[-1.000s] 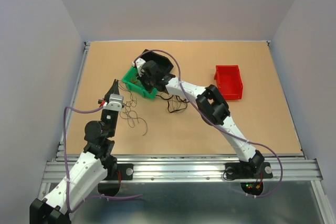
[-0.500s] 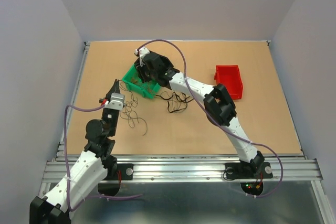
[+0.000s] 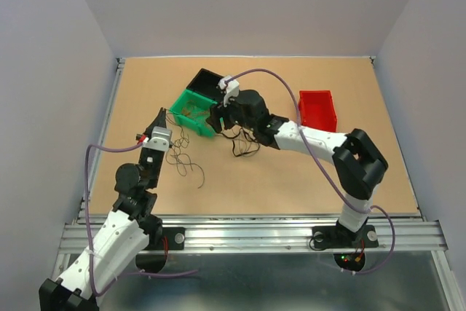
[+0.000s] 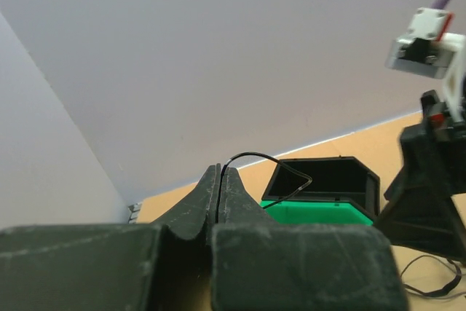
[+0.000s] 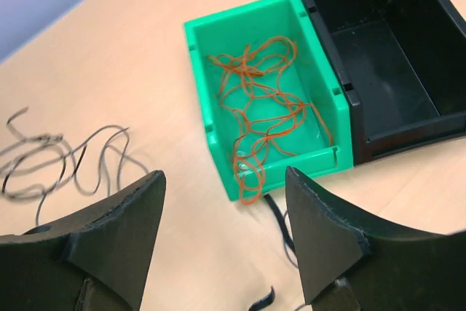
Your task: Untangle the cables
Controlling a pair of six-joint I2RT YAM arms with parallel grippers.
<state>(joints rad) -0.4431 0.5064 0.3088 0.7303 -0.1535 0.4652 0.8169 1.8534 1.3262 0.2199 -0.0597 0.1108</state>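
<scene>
Three bins sit on my bench (image 3: 328,180): a green bin (image 3: 191,113), a black bin (image 3: 209,82) touching one side of it, and a red bin (image 3: 317,112) well apart to the right. Orange cables (image 5: 263,118) lie curled in loose loops inside the green bin, one loop reaching its near wall.

My left gripper (image 4: 220,169) has its fingers pressed together. It pinches a thin black cable (image 4: 251,154) that arcs away from the tips toward the black bin. From above, that gripper sits to the left of the green bin. A loose tangle of dark cables (image 3: 183,158) lies on the bench just beside the left arm.

My right gripper (image 5: 223,176) is spread wide and holds nothing. It hovers at the near end of the green bin, looking down on the orange loops. A second dark tangle (image 3: 246,143) lies on the bench under the right arm, near the green bin. I think it is black, though the strands are too thin from above to be sure.
</scene>
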